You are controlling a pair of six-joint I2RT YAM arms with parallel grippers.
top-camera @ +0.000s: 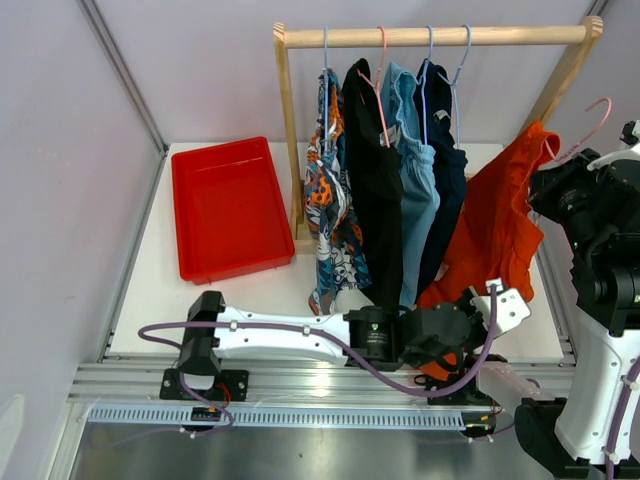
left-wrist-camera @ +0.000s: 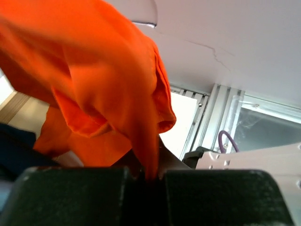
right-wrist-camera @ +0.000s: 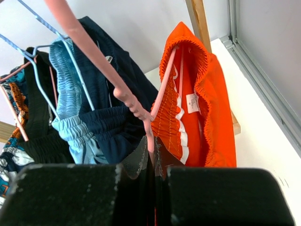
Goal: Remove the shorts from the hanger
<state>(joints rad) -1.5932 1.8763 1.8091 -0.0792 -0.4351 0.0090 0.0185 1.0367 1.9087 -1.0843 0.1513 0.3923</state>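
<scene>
Five shorts are in view, and the label that can be seen best is a white tag (right-wrist-camera: 192,102) sewn inside the waist of the orange shorts (top-camera: 495,225), its print too small to read. A white strip runs down the inside just beside it.

The orange shorts are plain bright orange, soft, with a gathered elastic waistband. They hang below the right end of the wooden rail (top-camera: 430,37) and apart from it, the waistband looped over one arm of a pink hanger (right-wrist-camera: 101,70).

The right gripper (right-wrist-camera: 153,162) is clamped on the pink hanger's wire, fingers pressed together around it. The left gripper (left-wrist-camera: 150,176) is held well above the table's near edge, its fingers pinched tight on a fold of the orange fabric near the hem, so the cloth stretches between the two arms.

On the rail, each on its own hanger, hang the patterned shorts (top-camera: 330,200) in blue, orange and white, then the black shorts (top-camera: 375,180), light blue shorts (top-camera: 412,190) and navy shorts (top-camera: 447,170), touching side by side.

A red tray (top-camera: 176,210) lies on the white table (top-camera: 250,300), left of the rack.
</scene>
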